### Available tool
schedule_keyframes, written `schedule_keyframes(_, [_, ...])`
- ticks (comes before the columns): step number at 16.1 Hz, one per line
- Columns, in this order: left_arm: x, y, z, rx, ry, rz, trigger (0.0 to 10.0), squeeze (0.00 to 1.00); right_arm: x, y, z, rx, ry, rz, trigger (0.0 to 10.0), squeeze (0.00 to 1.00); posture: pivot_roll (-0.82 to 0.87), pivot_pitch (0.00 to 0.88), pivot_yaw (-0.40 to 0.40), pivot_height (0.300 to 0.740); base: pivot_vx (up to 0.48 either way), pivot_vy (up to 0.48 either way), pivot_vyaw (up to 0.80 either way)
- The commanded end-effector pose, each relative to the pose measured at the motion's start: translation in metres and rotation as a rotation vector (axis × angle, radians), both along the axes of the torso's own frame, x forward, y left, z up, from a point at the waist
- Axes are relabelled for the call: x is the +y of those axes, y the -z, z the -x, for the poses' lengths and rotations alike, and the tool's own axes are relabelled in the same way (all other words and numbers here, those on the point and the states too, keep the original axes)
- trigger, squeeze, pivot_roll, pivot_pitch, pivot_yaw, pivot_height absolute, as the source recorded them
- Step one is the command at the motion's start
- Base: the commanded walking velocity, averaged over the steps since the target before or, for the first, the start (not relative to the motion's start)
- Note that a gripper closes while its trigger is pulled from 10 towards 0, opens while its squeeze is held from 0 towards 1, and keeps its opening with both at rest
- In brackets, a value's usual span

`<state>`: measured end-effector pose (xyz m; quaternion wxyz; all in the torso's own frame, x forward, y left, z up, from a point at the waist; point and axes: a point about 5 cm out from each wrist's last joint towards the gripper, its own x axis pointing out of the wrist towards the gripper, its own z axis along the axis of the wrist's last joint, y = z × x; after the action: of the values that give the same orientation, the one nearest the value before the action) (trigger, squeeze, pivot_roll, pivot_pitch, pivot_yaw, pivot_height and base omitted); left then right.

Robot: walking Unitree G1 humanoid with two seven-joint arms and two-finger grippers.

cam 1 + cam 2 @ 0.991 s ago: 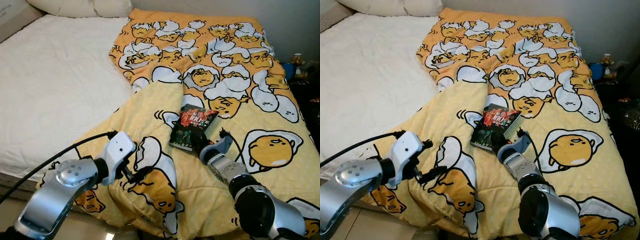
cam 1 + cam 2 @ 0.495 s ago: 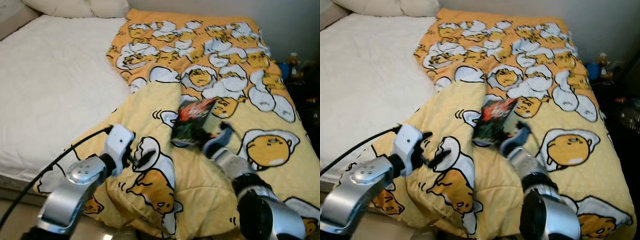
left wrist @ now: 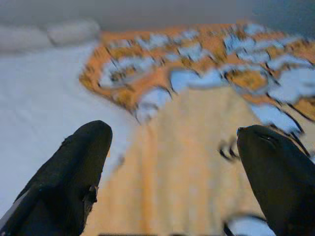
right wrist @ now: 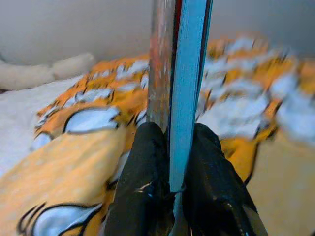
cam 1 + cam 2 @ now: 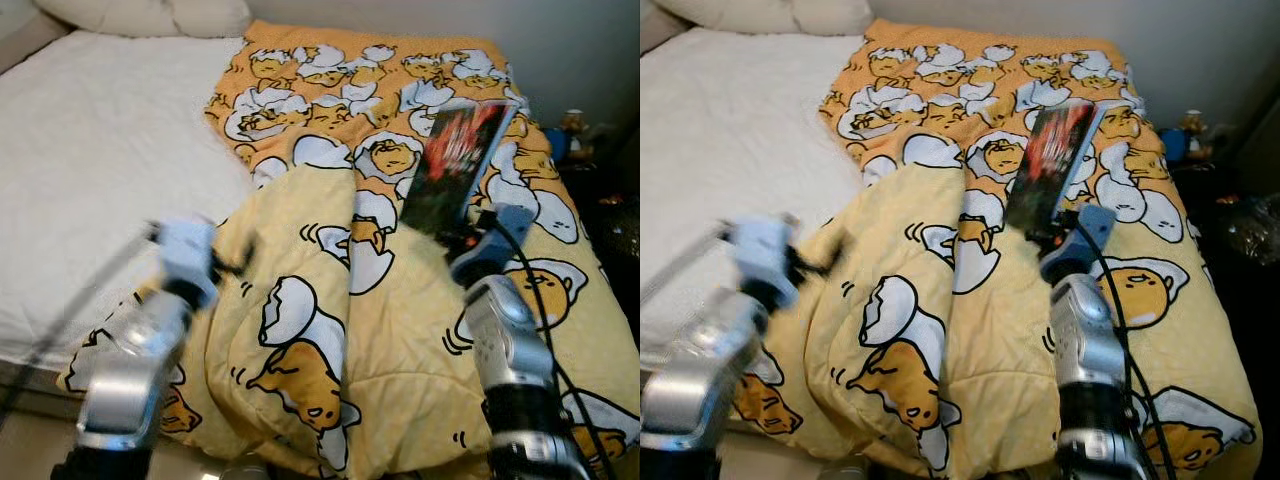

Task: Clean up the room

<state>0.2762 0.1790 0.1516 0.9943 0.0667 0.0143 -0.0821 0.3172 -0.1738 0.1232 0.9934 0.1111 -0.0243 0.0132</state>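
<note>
A dark book (image 5: 455, 162) with a red and black cover stands lifted above the yellow egg-print blanket (image 5: 330, 330). My right gripper (image 5: 461, 238) is shut on its lower edge, and in the right wrist view the fingers (image 4: 147, 162) pinch the book (image 4: 179, 88) edge-on. At the left, over the blanket's folded edge, hangs my left gripper (image 5: 240, 262), blurred by motion. Its black fingers (image 3: 74, 167) stand wide apart in the left wrist view, with nothing between them.
The bed's white sheet (image 5: 100, 160) lies bare on the left, with pillows (image 5: 150, 15) at the head. A dark nightstand (image 5: 600, 190) with small items, one of them blue (image 5: 556, 140), stands at the right beside the bed. The wall is behind.
My right gripper has lifted the book off the blanket and raised it up and to the right. The left arm has swung left and up, away from the fold.
</note>
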Motion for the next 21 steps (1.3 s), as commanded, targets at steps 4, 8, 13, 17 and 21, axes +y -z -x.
schedule_keyframes(4, [-0.008,0.006,0.014,0.004,0.054,-0.080,10.0,0.00,-0.001,-0.028,0.018,-0.161,0.068,0.257,10.0,0.00,0.10,0.000,-0.026,0.740,0.000,0.000,0.00])
schedule_keyframes(8, [-0.008,0.021,0.019,0.044,0.024,-0.066,10.0,0.00,0.007,-0.002,0.032,-0.011,0.061,0.333,10.0,0.00,0.07,0.000,-0.027,0.740,0.000,0.000,0.00])
schedule_keyframes(13, [-0.004,0.017,0.015,0.031,-0.010,-0.082,10.0,0.00,0.003,0.005,0.031,0.031,0.161,0.369,10.0,0.00,0.08,0.000,-0.020,0.740,0.000,0.175,-0.32])
schedule_keyframes(17, [-0.006,0.018,0.014,0.043,-0.007,-0.074,10.0,0.00,-0.002,0.001,0.030,0.027,0.146,0.348,10.0,0.00,0.08,0.000,-0.009,0.740,0.000,0.340,-0.80])
schedule_keyframes(21, [-0.008,0.018,0.013,0.048,0.001,-0.089,10.0,0.00,0.003,0.001,0.031,0.033,0.117,0.291,10.0,0.00,0.08,0.000,-0.007,0.740,0.000,0.342,-0.16])
